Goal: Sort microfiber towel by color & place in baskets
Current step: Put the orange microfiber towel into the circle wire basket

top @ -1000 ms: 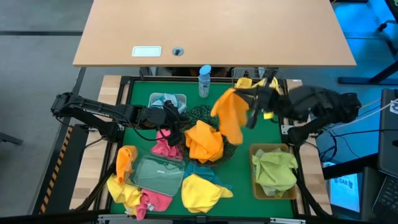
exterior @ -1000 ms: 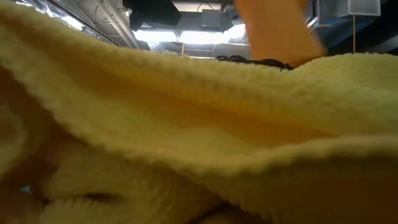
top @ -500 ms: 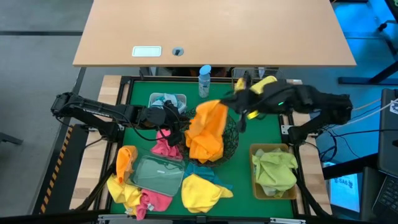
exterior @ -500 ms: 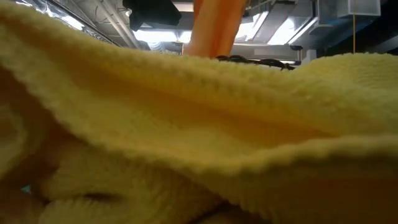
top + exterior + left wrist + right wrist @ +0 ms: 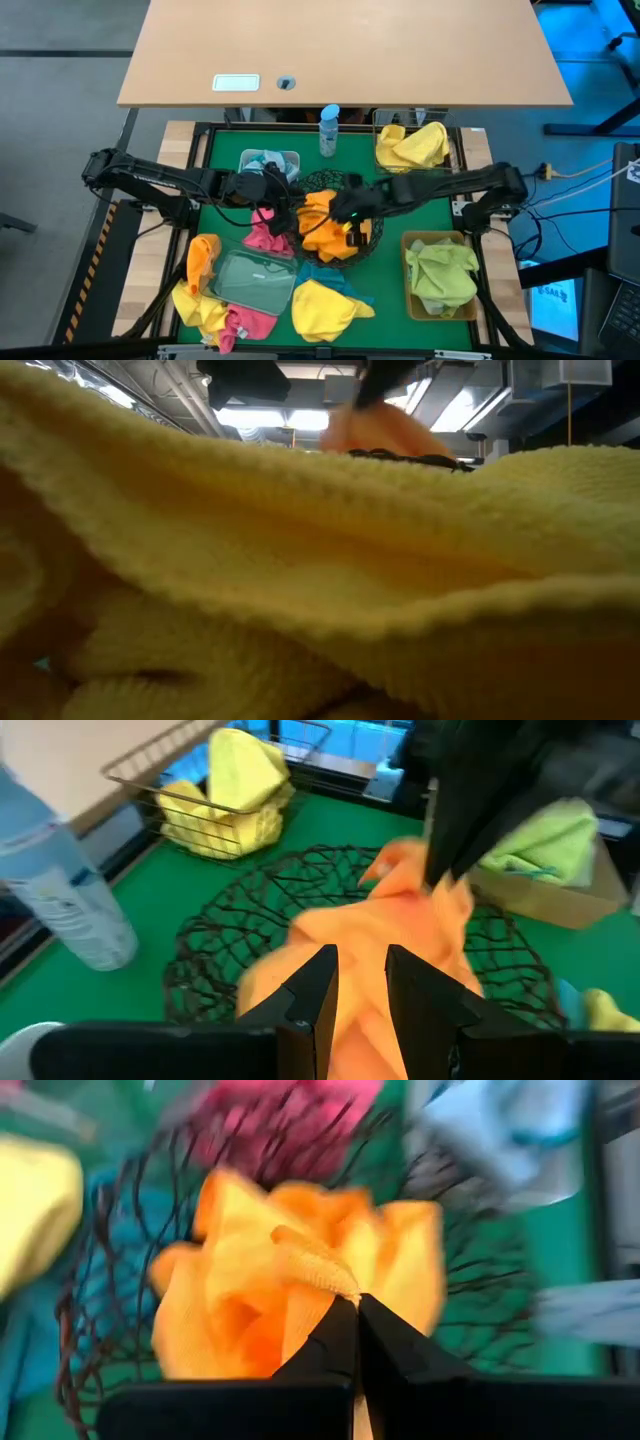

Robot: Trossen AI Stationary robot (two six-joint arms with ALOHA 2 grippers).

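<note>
wire-mesh bowl (image 5: 372, 232): table centre, towels (image 5: 322, 225) inside | right gripper (image 5: 347, 217): over bowl, pinching towel | left gripper (image 5: 283, 200): just left of bowl | square wire basket (image 5: 412, 146): behind-right | tub (image 5: 268, 160): behind-left, bottle (image 5: 329, 130) beside | bin (image 5: 440, 275): front-right | clear tray (image 5: 254, 277): front-left

I have the right arm stretched across toward the middle, its tool (image 5: 349, 222) lowered, fingers pinched together. My left arm reaches in from the other side, its tool (image 5: 283, 203) with a narrow gap between fingers.
</note>
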